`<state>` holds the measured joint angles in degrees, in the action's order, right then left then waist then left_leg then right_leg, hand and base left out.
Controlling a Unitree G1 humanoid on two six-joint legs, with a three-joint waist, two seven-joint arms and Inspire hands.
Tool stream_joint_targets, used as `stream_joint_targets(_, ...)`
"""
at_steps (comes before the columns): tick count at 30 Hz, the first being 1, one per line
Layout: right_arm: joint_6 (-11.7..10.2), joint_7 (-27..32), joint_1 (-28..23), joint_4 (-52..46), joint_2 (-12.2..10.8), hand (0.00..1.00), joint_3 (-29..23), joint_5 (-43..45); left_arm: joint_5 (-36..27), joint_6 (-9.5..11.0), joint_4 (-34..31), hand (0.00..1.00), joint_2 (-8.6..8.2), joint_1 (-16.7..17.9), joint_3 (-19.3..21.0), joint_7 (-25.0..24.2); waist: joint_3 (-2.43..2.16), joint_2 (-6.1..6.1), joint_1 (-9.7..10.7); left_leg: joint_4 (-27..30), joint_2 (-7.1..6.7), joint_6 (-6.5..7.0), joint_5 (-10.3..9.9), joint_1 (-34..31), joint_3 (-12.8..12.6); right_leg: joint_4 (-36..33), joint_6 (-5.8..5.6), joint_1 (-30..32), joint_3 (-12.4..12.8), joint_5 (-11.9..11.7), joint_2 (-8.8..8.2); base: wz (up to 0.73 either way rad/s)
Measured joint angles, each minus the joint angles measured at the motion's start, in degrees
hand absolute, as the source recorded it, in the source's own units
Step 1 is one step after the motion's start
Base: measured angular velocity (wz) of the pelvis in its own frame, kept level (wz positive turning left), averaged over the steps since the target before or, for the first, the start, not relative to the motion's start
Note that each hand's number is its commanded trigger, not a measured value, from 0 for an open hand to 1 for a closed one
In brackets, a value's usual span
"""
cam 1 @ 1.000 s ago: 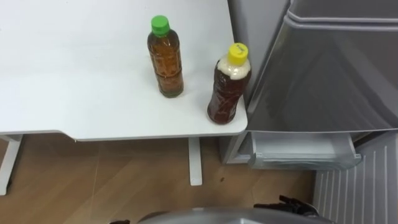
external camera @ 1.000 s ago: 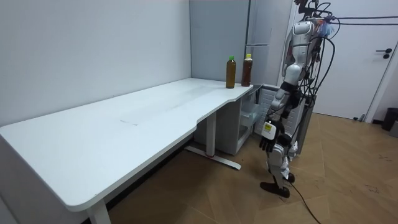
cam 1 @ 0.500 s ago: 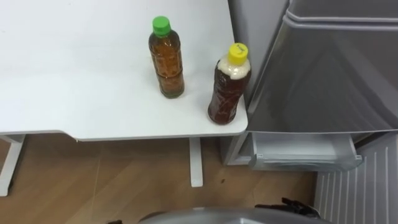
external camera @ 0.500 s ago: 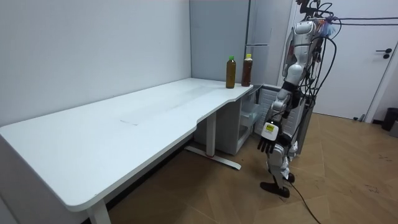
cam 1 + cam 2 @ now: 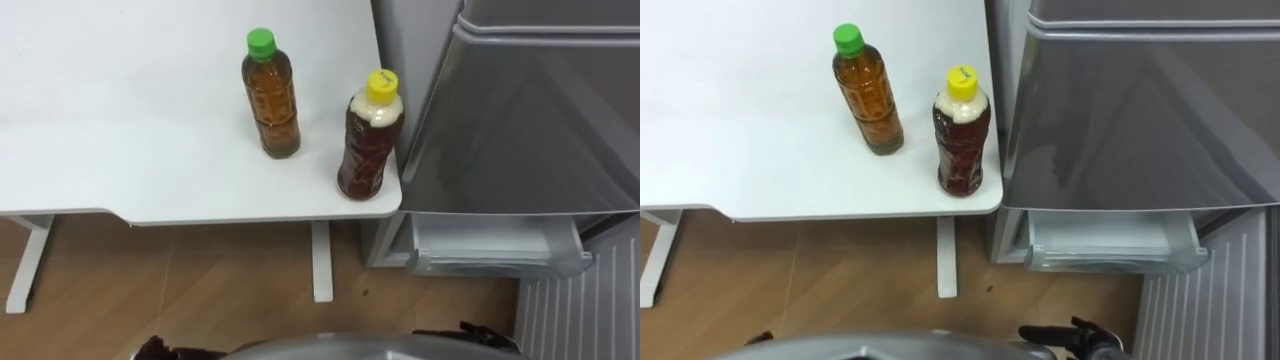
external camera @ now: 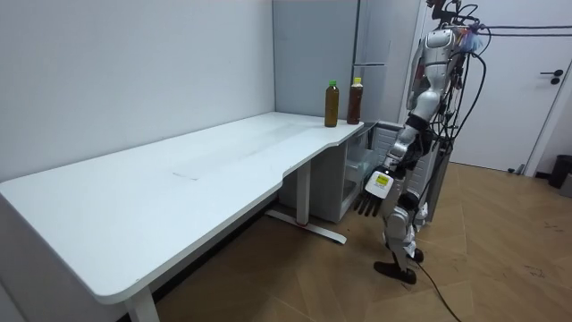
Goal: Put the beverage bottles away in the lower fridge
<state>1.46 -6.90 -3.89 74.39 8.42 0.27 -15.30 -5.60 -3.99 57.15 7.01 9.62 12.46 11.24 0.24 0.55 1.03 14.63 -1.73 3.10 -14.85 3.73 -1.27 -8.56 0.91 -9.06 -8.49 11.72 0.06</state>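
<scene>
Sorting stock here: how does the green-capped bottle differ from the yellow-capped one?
The green-capped clear bottle of amber drink is slimmer and lighter in colour; the yellow-capped clear bottle of dark brown drink is wider and darker. The green-capped one stands further in on the white table; the yellow-capped one stands at its corner beside the grey fridge. Both are upright, capped, on that table.

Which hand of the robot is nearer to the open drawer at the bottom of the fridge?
Right, it seems. The right hand lies just below the fridge drawer in the eye view; the left hand is far off to its left, below the table.
</scene>
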Motion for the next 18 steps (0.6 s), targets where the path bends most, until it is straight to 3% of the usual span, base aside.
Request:
stream_joint_targets(4,-1.2,0.3,-0.5,-0.6,0.0,0.0,0.0,0.3,-5.8,4.0,-5.6,0.0,-0.46,-0.2,1.1,4.5,-0.08,0.35,-0.4,-0.6,0.01,0.02,0.0,0.4,-0.5,0.0,-0.02,0.1,0.5,0.0,0.0,-0.06)
stream_joint_targets(9,-1.9,0.5,-0.7,-0.7,-0.5,0.0,0.8,0.2,-12.4,6.5,-10.6,0.0,-1.86,-0.4,0.8,9.4,-0.19,1.25,-1.4,-1.0,0.08,0.02,0.1,0.8,-0.6,0.0,-0.02,0.0,0.5,0.0,0.07,-0.01)
stream_joint_targets(10,-2.2,0.6,-0.8,-0.8,-0.6,0.0,0.9,0.2,-12.9,7.1,-11.5,0.0,-1.92,-0.5,0.7,10.9,-0.54,1.34,-1.4,-0.9,0.1,-0.01,0.1,1.1,-0.6,0.0,-0.02,0.1,0.5,0.0,0.09,0.0)
stream_joint_targets(11,-2.4,0.6,-0.9,-0.9,-0.7,0.0,1.0,0.2,-12.9,7.2,-12.4,0.0,-2.0,-0.4,0.7,11.8,-0.59,1.67,-1.4,-0.9,0.1,-0.01,0.1,1.1,-0.6,0.0,-0.02,0.0,0.5,0.0,0.09,0.05)
stream_joint_targets(14,-3.1,1.2,-1.7,-1.5,-1.3,0.0,0.9,0.6,-12.8,7.9,-18.8,0.0,-2.13,-0.3,0.7,16.1,-0.35,2.22,-1.6,-0.8,0.07,-0.02,0.1,1.0,-0.3,0.0,0.0,0.1,0.3,0.0,0.06,0.04)
stream_joint_targets(18,-4.0,2.5,-1.8,-1.5,-1.3,0.0,0.8,1.3,-12.0,12.4,-26.3,0.0,-1.9,-0.5,0.3,21.2,-0.4,1.82,-1.5,-1.1,-0.05,0.11,0.0,0.9,-0.3,-0.1,-0.05,-0.2,0.3,-0.1,-0.05,0.0)
